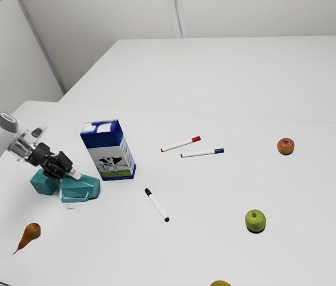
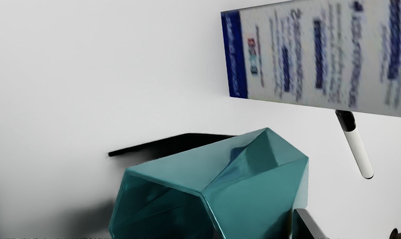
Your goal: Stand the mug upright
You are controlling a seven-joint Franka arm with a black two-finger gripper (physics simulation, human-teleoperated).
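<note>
The mug (image 1: 82, 187) lies on its side just beside the milk carton (image 1: 114, 159), toward the exterior view's left and slightly nearer that camera. The gripper (image 1: 65, 173) is down at the mug, on the carton's same side; I cannot tell whether its fingers are open or closed on anything. If the hold is weak or off-centre, the slanted walls could slip and let the mug roll or drop back. Turning it too little, or letting go before the base sits flat, could tip it over again. A wide swing toward the carton could knock that tall box down, so it is the main obstacle. Another teal piece (image 1: 44, 182) shows farther from the carton; I cannot tell whether it belongs to the mug. The pear (image 1: 30, 233) is nearer the camera than the carton, and the black-capped marker (image 1: 156, 205) lies toward the exterior view's right of it; both seem lesser hazards.
</note>
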